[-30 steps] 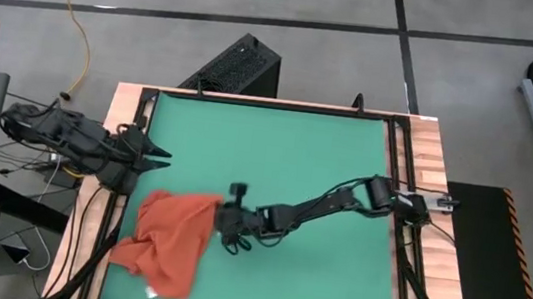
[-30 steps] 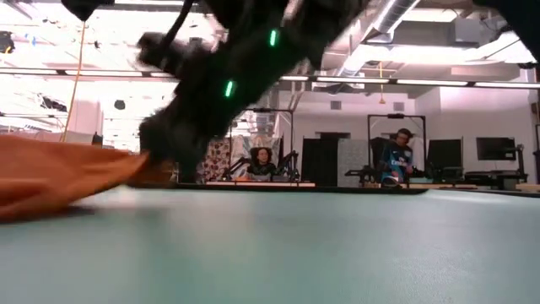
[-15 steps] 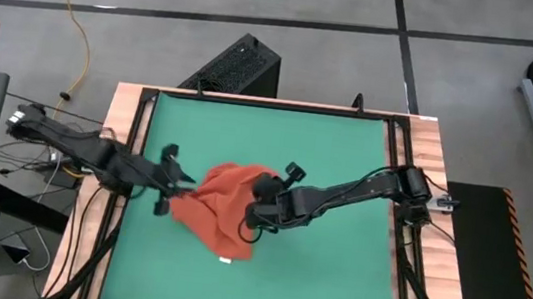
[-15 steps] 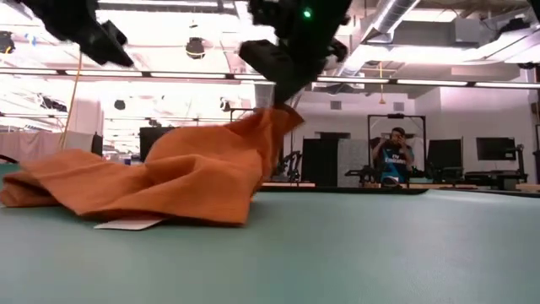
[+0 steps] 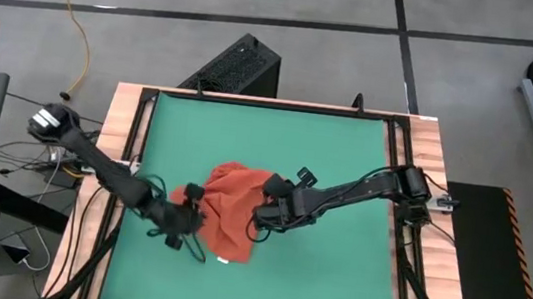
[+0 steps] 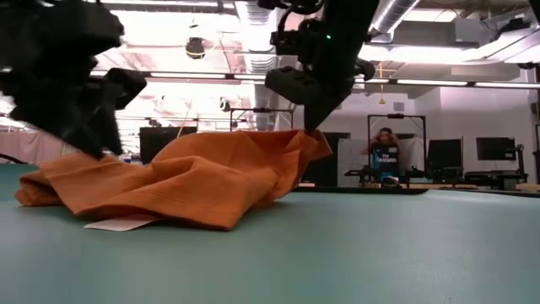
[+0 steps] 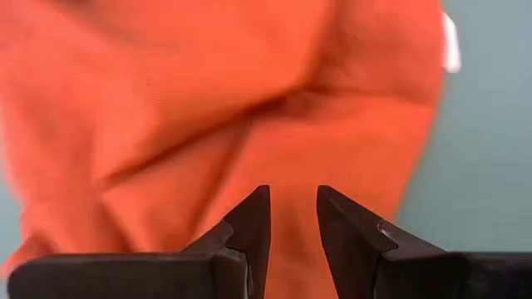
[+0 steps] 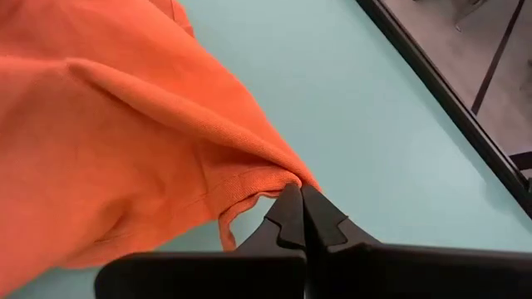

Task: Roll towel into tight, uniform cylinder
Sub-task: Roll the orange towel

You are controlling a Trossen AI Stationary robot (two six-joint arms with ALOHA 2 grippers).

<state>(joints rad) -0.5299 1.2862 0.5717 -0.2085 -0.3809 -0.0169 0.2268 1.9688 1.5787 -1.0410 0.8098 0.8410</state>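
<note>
Rolling is not yet starting: you are looking at the towel (image 5: pixel 231 213) lying crumpled near the mat's (image 5: pixel 345 169) centre, nothing flattened. Your right gripper (image 5: pixel 264 213) is pinching a hem at the towel's 3 o'clock edge, jaws together on cloth. Your left gripper (image 7: pixel 293 218), at its 9 o'clock side, is hovering with jaws slightly apart, gripping nothing. Folds are hiding most of the white tag (image 6: pixel 118 225).

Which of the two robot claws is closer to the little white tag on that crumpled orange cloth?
Left. The left end effector sits at the crumpled orange-red cloth towel's side, near its small white tag. The right end effector pinches the opposite edge, farther away.
</note>
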